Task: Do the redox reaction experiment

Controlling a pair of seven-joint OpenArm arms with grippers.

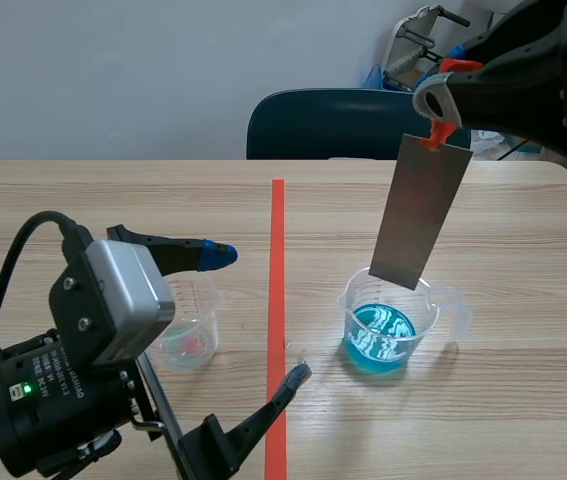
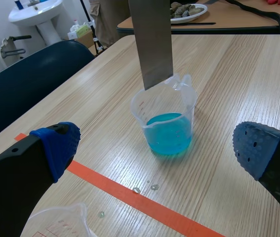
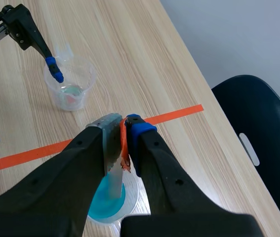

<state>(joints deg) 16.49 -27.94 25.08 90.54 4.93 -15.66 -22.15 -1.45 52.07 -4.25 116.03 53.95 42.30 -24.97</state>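
Now, metal strip (image 1: 418,215) poised over the blue-liquid beaker (image 1: 388,335)!
Right gripper (image 3: 125,143) clamps its top, long axis near-vertical; left gripper (image 1: 258,315) jaws stand apart.

Tilted strip (image 1: 421,215) (metal), seemingly over blue-liquid beaker (image 1: 353,305)

The table (image 1: 113,200) shows bare wood across the upper left of the frame, passable up to the far edge, where a dark chair (image 1: 343,120) stands. At centre right the beaker of blue liquid (image 1: 388,335) blocks the way. The metal strip (image 1: 421,215) hangs tilted over it, pinched at its top by the right gripper (image 1: 441,105), whose arm fills the upper right. The lower right is bare wood. At lower left the left gripper (image 1: 259,315), fingers wide apart, and a small clear beaker (image 1: 193,340) take the room.
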